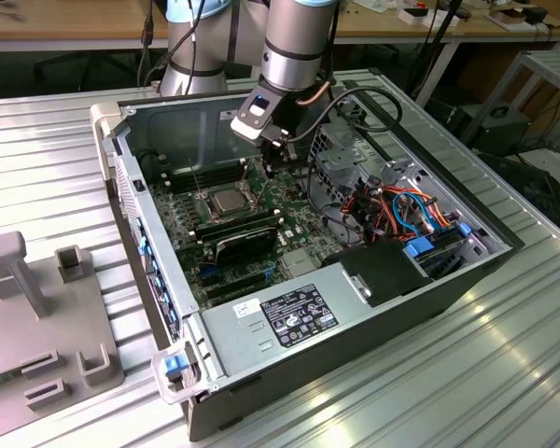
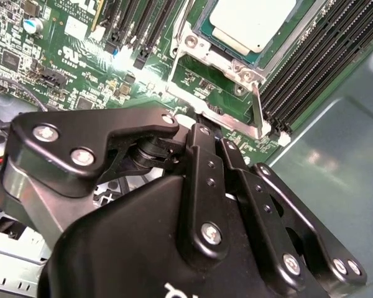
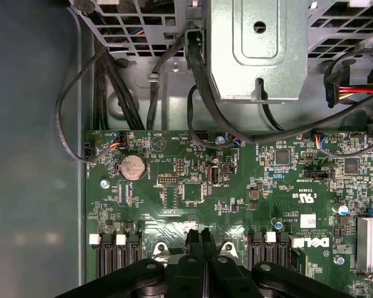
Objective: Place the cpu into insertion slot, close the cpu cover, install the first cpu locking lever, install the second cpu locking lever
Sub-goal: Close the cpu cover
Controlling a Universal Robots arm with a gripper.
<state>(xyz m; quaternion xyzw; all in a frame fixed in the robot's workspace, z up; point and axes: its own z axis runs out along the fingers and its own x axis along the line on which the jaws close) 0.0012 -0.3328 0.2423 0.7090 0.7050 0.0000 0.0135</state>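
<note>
Black metal fingers of the end effector [image 2: 214,139] were pressed together on nothing, tips just beside the outer edge of the cpu cover [image 2: 219,61]; that frame stood tilted open, green board showing through its window; beyond it the cpu [image 2: 255,22] lay seated in the insertion slot [image 2: 199,30]; placing looked done; closing the cover and both levers were left to do.
</note>
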